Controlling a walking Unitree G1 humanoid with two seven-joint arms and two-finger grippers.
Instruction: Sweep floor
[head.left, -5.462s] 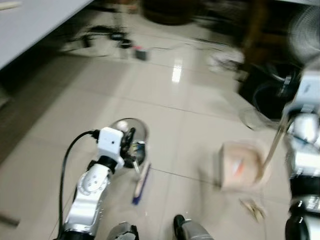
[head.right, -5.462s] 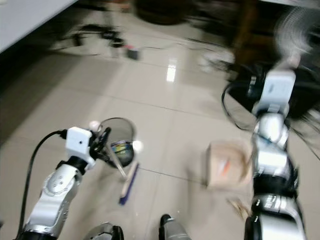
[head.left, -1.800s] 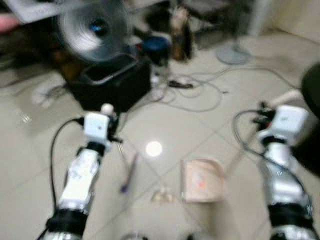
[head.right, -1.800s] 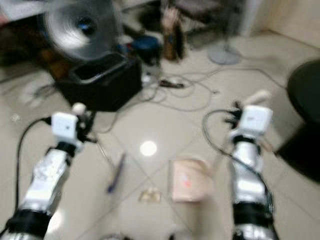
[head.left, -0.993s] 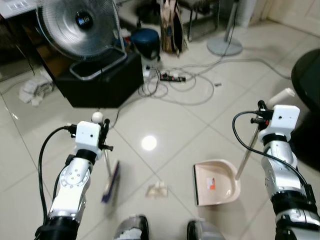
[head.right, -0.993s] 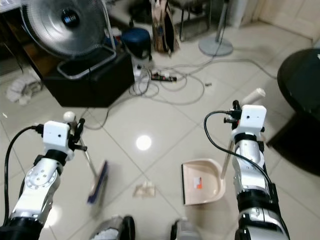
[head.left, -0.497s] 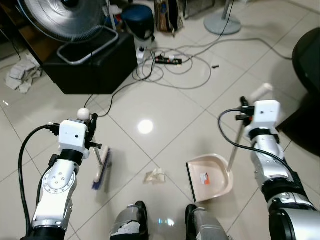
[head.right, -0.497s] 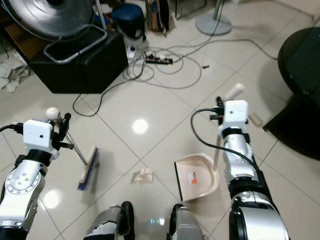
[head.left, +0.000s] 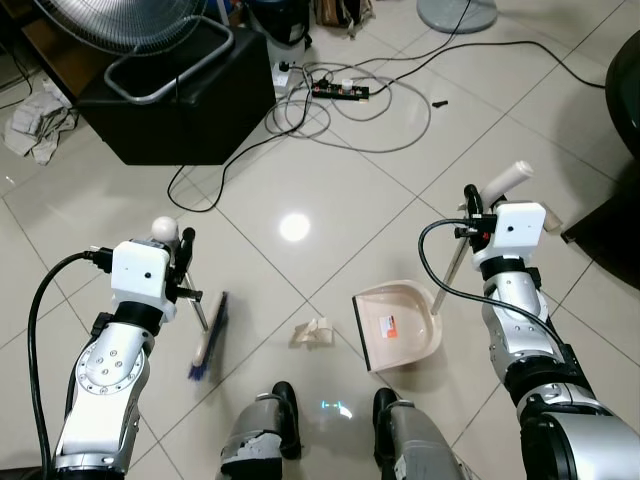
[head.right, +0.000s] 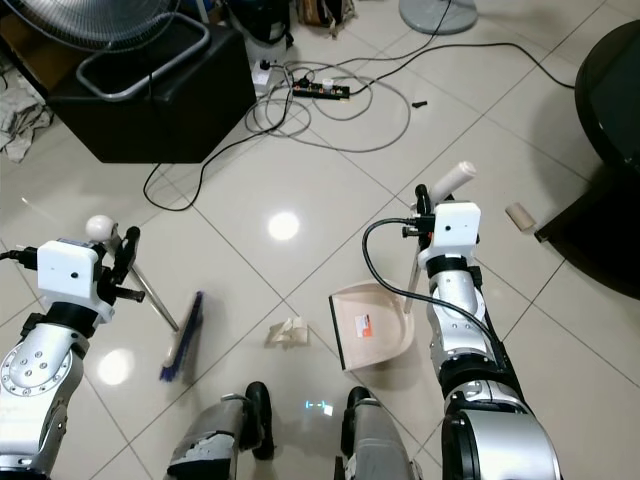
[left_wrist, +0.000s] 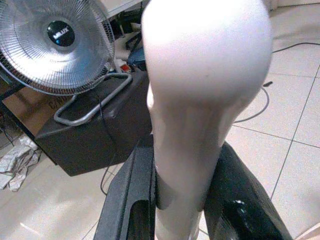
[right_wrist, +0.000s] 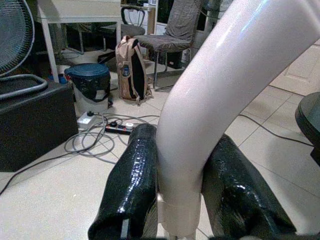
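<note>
Tiled floor (head.left: 330, 180); fan (left_wrist: 55, 45) hub lettering reads MILUX

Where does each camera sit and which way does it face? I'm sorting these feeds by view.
Left eye view: on the head, looking down at the tiled floor; both arms, the broom, dustpan and crumpled paper.
Right eye view: same scene from beside it.
Left wrist view: along the left tool, shut on the broom handle, toward the fan.
Right wrist view: along the right tool, shut on the dustpan handle, toward the power strip.
Both wrist views share the black box.
</note>
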